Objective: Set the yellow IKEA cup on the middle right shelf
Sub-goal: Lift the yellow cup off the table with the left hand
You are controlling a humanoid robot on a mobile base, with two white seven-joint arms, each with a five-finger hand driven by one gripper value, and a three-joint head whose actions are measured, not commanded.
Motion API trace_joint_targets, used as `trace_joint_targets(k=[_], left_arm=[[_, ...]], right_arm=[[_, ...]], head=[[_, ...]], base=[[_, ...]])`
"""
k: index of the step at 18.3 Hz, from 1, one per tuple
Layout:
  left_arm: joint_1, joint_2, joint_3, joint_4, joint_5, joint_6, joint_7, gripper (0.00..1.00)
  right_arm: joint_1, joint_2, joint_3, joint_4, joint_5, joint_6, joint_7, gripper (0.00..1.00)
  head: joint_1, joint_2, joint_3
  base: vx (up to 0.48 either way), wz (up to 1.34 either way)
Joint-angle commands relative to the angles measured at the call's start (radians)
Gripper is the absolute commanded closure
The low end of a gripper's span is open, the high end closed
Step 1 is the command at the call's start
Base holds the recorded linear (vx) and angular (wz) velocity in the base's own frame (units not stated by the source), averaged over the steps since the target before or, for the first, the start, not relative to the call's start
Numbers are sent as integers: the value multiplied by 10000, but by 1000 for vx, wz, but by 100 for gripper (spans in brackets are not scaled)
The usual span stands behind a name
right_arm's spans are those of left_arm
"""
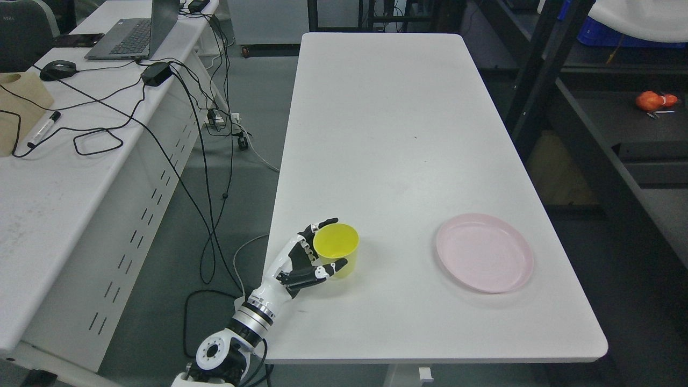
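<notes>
Near the front left corner of the white counter (398,134) we see the yellow cup (337,257) with its mouth open toward us, and the left hand (303,263) wrapped around its left side. One black-tipped finger curls over the far rim and another presses the near wall, so the hand holds the cup with the cup's base off the counter. We find no brand mark or lettering on the cup; its outer wall is mostly turned away or covered by the fingers, so any print there is hidden from us.

The left arm rises from the lower left edge, and its lowest joint is cut off by the frame. We see no right arm.

To the right of the cup, well apart from it, a pink plate (485,252) lies flat on the counter near the front right corner.

On the right, a dark shelf unit (602,161) is only partly in frame; its boards run off the edge, and a small orange object (652,100) rests on one, too small for us to identify.

On the neighbouring desk at left sit a laptop (134,32), a mouse (58,69), a marker (44,129) and tangled black cables (177,134); any writing on these is too small for us to read
</notes>
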Motion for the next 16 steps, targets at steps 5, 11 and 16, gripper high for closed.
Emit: trace_joint_targets(k=[5, 11, 16], left_arm=[[1651, 170, 878, -5372, 807, -394, -10, 100], [1651, 170, 1015, -5373, 791, -595, -10, 100], [1605, 170, 1016, -5373, 791, -595, 6, 100]], right_arm=[[138, -175, 169, 0, -245, 3, -6, 1], [138, -175, 169, 0, -245, 3, -6, 1], [138, -175, 169, 0, -245, 3, -6, 1]], head=[[0, 0, 0], [0, 0, 0], [0, 0, 0]], base=[[-3, 0], [-37, 0], [-113, -88]])
